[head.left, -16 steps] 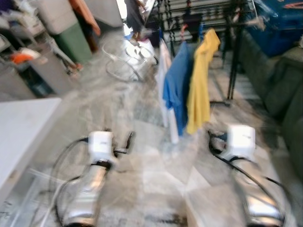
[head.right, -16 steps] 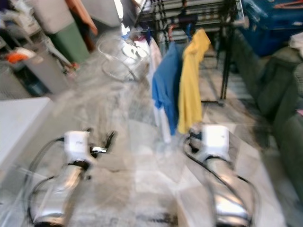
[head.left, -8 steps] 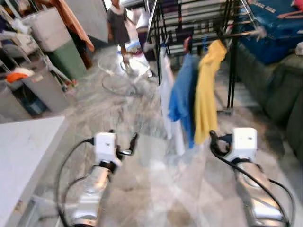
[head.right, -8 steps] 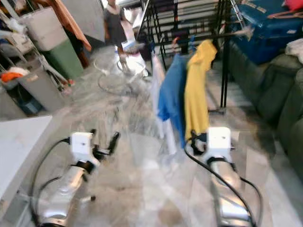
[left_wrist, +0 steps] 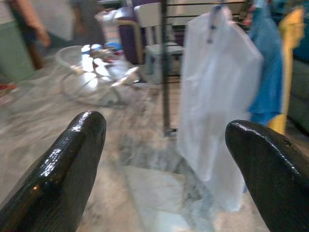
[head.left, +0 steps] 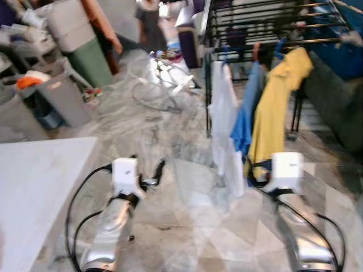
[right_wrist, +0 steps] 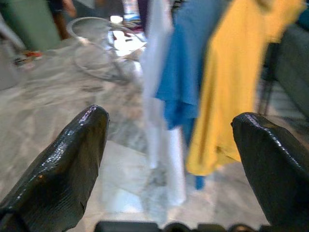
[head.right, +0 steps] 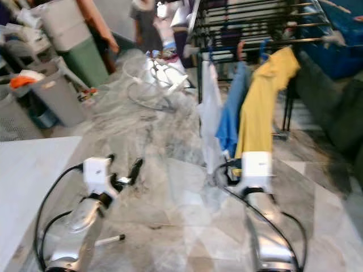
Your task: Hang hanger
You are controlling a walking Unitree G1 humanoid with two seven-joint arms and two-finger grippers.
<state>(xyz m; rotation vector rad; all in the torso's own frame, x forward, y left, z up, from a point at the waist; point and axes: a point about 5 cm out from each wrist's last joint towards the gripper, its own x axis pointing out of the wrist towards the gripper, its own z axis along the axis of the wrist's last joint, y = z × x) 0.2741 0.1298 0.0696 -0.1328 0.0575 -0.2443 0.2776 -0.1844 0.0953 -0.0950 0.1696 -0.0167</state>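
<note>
Nearest the camera, both silver arms reach forward over the marble floor (head.left: pixel 187 226). The left end effector (left_wrist: pixel 166 159) has its two black fingers spread wide with nothing between them; the right end effector (right_wrist: pixel 169 159) is likewise wide and empty. In the head views the fingers are small and blurred, so their spread is read from the wrist views.

To the robot's left lies the white worktop (head.left: pixel 34 192). Just ahead of the right arm hang a white shirt (head.left: pixel 224 124), a blue shirt (head.left: pixel 245 116) and a yellow shirt (head.left: pixel 275 107), side by side on the rail of a black drying rack (head.left: pixel 255 39). The left wrist view shows a blue hanger hook (left_wrist: pixel 212 14) at the white shirt's top and the rack's upright post beside it; the right wrist view shows the three garments close together.

Farther left stand a grey bin (head.left: pixel 59 96) with an orange item at its top and a green bin (head.left: pixel 91 59). Beyond, a person (head.left: pixel 150 25) stands, blurred.
</note>
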